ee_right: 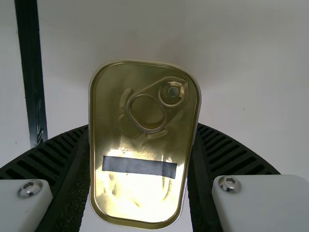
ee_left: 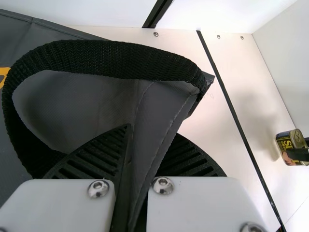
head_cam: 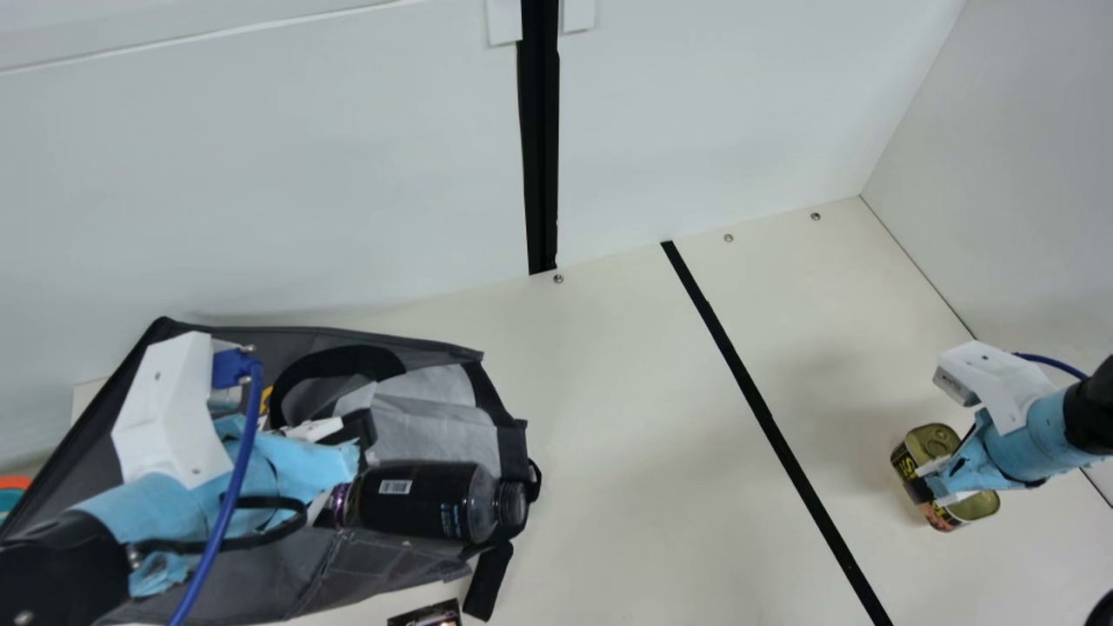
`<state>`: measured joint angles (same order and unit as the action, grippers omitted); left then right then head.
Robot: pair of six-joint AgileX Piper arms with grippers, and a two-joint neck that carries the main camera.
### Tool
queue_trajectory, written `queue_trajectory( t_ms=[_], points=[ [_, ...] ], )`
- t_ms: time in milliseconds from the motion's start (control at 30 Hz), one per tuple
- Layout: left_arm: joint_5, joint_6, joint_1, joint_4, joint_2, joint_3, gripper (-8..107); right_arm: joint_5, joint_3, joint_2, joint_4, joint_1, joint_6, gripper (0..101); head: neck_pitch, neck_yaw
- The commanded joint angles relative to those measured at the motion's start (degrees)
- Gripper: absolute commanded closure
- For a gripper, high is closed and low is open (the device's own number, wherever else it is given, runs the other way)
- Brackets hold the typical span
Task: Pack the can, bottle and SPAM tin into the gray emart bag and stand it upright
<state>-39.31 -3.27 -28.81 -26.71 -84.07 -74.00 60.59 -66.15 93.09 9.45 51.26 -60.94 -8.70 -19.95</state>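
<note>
Left tool (head_cam: 355, 469): closed on a fold of the gray emart bag (head_cam: 435, 432)
Right tool (head_cam: 944, 481): gripping the SPAM tin (head_cam: 929, 442) by its sides, lid up, over the bench (head_cam: 635, 452)
Bottle (head_cam: 417, 502): on its side, against the bag

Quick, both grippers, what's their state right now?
Left gripper: closed on a fold of the gray bag.
Right gripper: closed on the SPAM tin, one finger on each side.
</note>
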Motion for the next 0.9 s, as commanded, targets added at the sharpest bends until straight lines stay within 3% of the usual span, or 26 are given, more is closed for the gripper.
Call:
queue_trajectory(
  t_ms=[0, 333, 867],
  points=[
    [0.00, 0.00, 0.00, 0.00, 0.00, 0.00, 107, 0.03, 0.16, -0.80, -0.18, -1.07, 0.36, 101, -1.30, -0.05],
    [0.00, 0.00, 0.00, 0.00, 0.00, 0.00, 107, 2.22, -0.53, -3.80, -0.22, -6.77, 0.87, 101, -1.30, -0.05],
    [0.00, 0.00, 0.00, 0.00, 0.00, 0.00, 107, 7.59, -7.05, -1.92, 2.49, -15.01, -5.21, 101, -1.30, -0.05]
  ],
)
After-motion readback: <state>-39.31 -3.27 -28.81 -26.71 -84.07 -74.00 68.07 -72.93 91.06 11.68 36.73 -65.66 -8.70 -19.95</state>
